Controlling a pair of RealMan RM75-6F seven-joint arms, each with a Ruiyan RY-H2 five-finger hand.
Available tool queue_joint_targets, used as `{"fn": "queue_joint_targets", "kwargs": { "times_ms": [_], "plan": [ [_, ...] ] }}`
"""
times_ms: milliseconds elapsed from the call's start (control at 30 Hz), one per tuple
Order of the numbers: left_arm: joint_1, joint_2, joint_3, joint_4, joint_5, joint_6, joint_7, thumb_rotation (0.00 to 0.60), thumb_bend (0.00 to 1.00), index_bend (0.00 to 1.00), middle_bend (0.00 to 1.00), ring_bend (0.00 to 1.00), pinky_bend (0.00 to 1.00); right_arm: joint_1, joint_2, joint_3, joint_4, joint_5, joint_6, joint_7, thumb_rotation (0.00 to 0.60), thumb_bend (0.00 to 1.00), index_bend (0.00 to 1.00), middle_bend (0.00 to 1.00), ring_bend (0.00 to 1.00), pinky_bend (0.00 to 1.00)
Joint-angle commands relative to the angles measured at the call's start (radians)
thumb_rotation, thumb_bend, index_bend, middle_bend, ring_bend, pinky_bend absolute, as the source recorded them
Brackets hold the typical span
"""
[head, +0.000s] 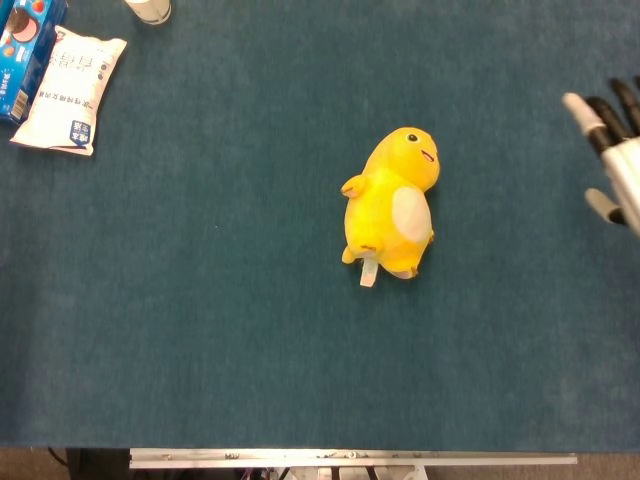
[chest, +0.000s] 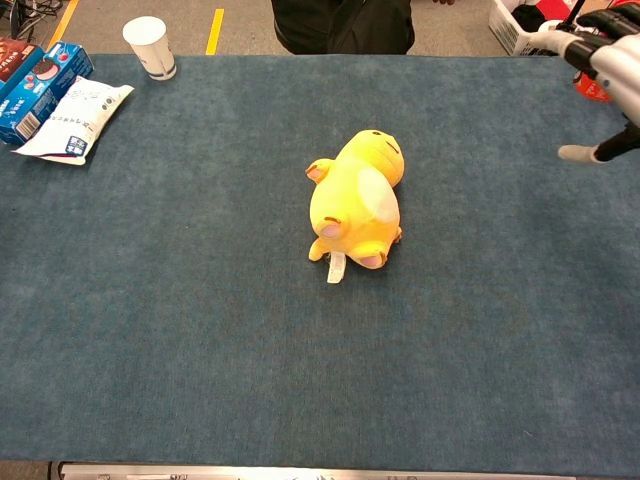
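Blue mat (head: 200, 330): right hand (head: 618, 160) fingers (head: 600, 112) spread, empty, well apart from plush (head: 392, 205).

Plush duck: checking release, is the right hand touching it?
Apart. Head view shows the right hand at the frame edge, bare table between it and the plush duck.

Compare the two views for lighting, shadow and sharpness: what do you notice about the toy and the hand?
Head view: even, soft light; the toy is sharp with barely any shadow; the right hand is cut off by the frame edge and slightly soft. Chest view: brighter, the toy crisp with a faint shadow beneath; the right hand again cropped at the edge.
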Motion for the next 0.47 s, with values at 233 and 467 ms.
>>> {"fn": "queue_joint_targets", "kwargs": {
  "times_ms": [233, 467],
  "plan": [
    [-0.006, -0.011, -0.002, 0.000, 0.000, 0.000, 0.011, 0.600, 0.39, 0.44, 0.43, 0.32, 0.42, -0.084, 0.028, -0.021, 0.017, 0.014, 0.076, 0.008, 0.600, 0.14, 0.11, 0.21, 0.02, 0.00],
    [-0.008, -0.014, 0.001, -0.005, 0.001, -0.003, 0.016, 0.600, 0.39, 0.44, 0.43, 0.32, 0.41, -0.118, 0.037, -0.020, 0.011, -0.009, 0.108, 0.030, 0.600, 0.14, 0.11, 0.21, 0.02, 0.00]
  ]
}}
